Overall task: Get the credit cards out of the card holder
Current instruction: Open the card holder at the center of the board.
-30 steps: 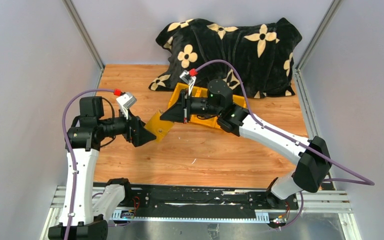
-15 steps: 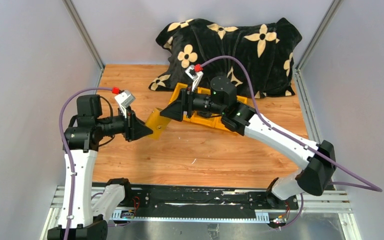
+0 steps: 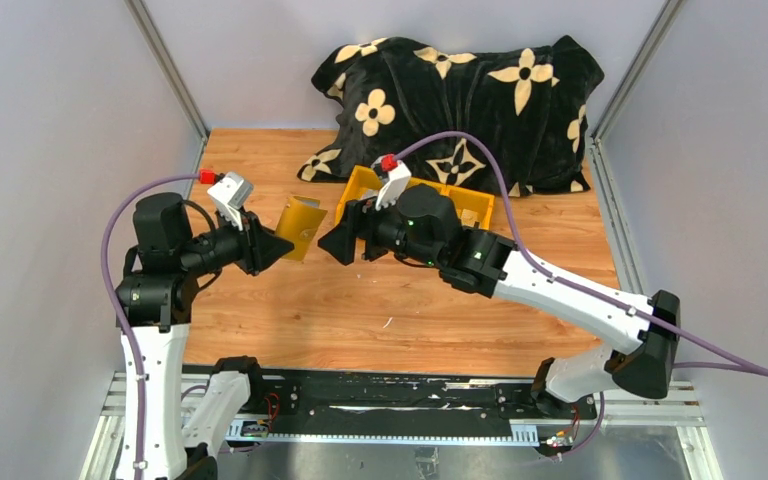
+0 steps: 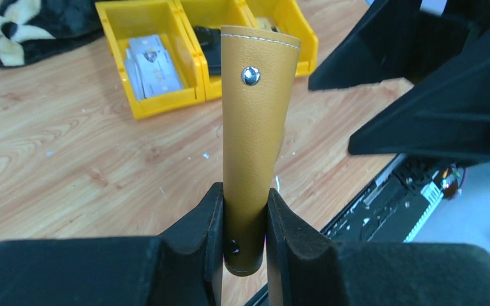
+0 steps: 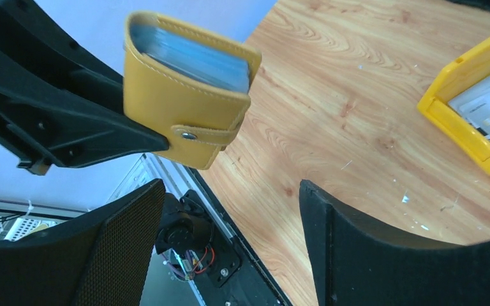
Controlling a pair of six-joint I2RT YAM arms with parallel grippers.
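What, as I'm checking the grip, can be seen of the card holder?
The card holder is a small mustard-yellow wallet, leather-like, with pale stitching and metal snap studs. It is folded shut, its rounded tab seemingly snapped, and a stack of blue-grey sleeve edges shows at the open side. It is held off the wooden table, clamped at one end in the left tool. The open right tool faces it without touching.

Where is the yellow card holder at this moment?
In the top view, the card holder is left of centre, clamped in the left gripper, with the open right gripper just to its right and the yellow bin behind.
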